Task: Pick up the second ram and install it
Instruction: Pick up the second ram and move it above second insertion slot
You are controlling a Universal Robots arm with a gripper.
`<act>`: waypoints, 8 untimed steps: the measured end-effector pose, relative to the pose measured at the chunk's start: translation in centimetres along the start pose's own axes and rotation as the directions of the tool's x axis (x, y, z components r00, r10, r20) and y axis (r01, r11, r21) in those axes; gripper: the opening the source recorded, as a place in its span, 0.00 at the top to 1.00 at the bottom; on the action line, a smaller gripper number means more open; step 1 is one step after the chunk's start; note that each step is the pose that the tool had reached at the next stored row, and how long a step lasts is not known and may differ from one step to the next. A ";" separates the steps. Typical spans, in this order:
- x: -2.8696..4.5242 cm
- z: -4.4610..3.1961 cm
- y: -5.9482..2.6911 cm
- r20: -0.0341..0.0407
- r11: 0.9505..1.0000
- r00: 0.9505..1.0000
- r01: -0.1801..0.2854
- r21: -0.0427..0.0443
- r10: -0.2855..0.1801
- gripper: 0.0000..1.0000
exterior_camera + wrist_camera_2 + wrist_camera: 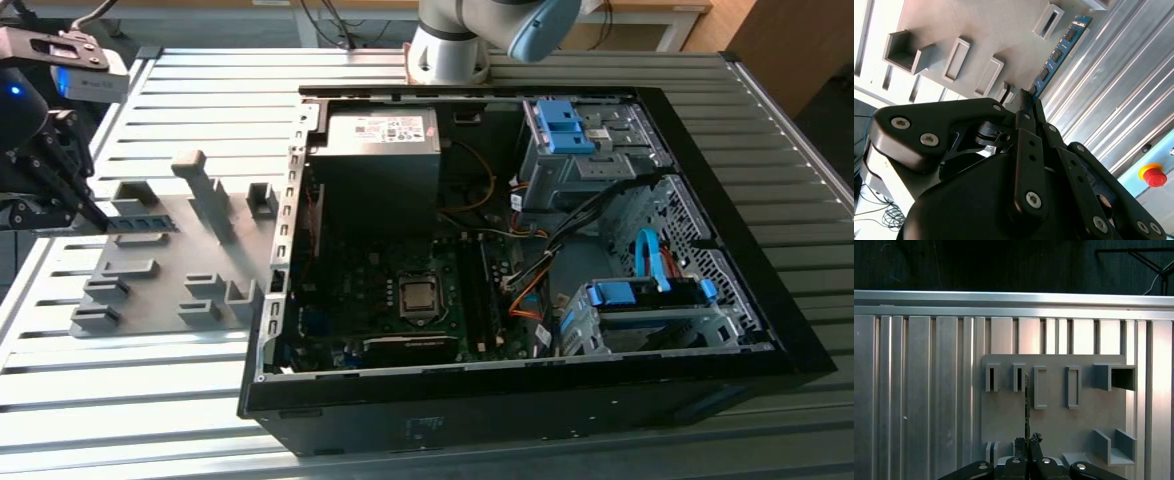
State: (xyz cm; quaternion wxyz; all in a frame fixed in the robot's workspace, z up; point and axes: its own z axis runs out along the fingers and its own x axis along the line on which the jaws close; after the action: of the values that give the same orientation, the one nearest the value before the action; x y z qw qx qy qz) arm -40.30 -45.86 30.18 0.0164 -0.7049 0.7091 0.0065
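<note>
One pincer (1027, 96) grips the second ram (1057, 52) by its end at the grey fixture plate (979, 25).

One open computer case (534, 400), one power-supply box (378, 150) inside it, two blue drive-bay clips (558, 125), one grey fixture plate (160, 268), one ram stick (1059, 52), one tool (1028, 96).

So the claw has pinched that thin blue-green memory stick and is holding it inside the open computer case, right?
Not quite. The gripper is shut on one end of the second ram, but it is at the grey fixture plate, to the exterior view's left of the computer case, not inside it. The exterior view shows this.
</note>
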 end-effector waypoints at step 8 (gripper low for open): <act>-0.01 -0.35 -0.01 0.000 1.000 1.000 0.000 0.000 0.000 0.86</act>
State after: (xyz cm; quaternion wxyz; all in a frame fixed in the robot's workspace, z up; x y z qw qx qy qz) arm -40.30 -45.86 30.54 0.0164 -0.7049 0.7091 0.0065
